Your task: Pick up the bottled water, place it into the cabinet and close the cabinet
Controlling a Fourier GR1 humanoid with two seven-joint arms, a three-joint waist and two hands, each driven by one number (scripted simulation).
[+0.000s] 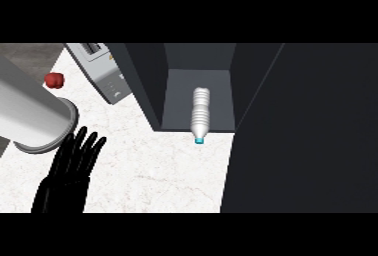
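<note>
Black left hand (68, 170): fingers straight and spread, touching no object, above white marble counter (155, 165) | clear ribbed plastic water bottle (200, 112): lying flat inside open dark grey cabinet (184, 82), teal cap at front edge.

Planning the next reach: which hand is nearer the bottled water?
Left, of what shows. The left hand is open over the counter, lower left of the bottled water and apart from it. The right hand is not in view.

No text or label can be read.
</note>
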